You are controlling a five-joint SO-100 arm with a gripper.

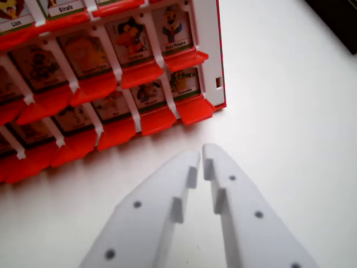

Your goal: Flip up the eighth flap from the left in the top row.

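Tool (201, 158) is white, jaws nearly pressed together with a thin gap at the tips, pinching nothing, hovering over bare white table (290, 111) just in front of the game board (207, 33).

The board is red with white dividers and fills the wrist view's upper left. Rows of slots each hold an animal picture card; readable labels are "Girafe" (65, 8), "Lion" (15, 23) and "Ours Polaire" (173, 43), the rest blurred.

The red flaps lie hinged down toward the camera. The corner flap (195, 110), nearest the tool, is down and clear of it. Which flap is the eighth in the top row I can't tell.
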